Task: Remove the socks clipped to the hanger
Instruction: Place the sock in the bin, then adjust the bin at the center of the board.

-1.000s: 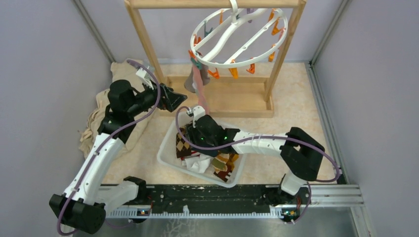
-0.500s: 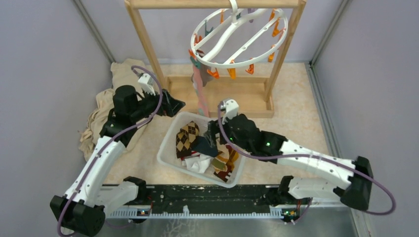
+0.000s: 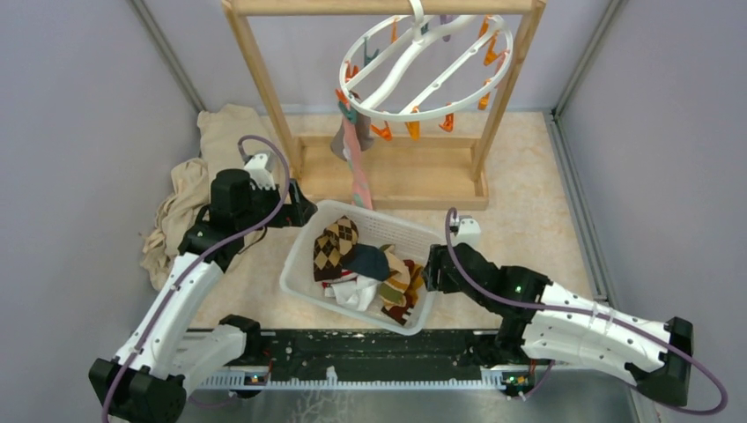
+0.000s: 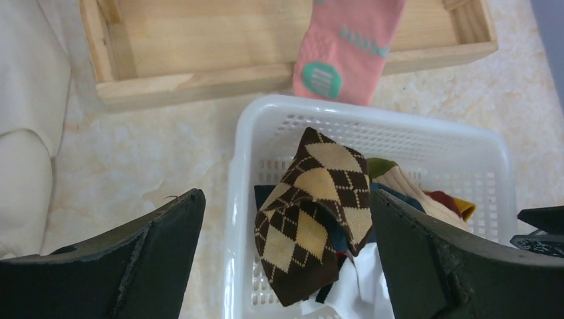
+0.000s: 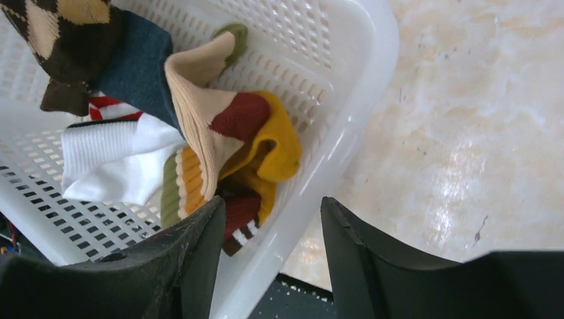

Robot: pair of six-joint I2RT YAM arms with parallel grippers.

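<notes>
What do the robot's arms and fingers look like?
The left arm and right arm have white links, black joints and a looping purple cable each. Their fingers are dark and wedge-shaped. A green light glows on the right arm.

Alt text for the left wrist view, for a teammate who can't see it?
The open left gripper looks down over a white perforated basket where a brown argyle sock tops other socks. Beyond its far rim a pink sock with teal markings hangs before the wooden frame base; cream cloth lies at left.
</notes>
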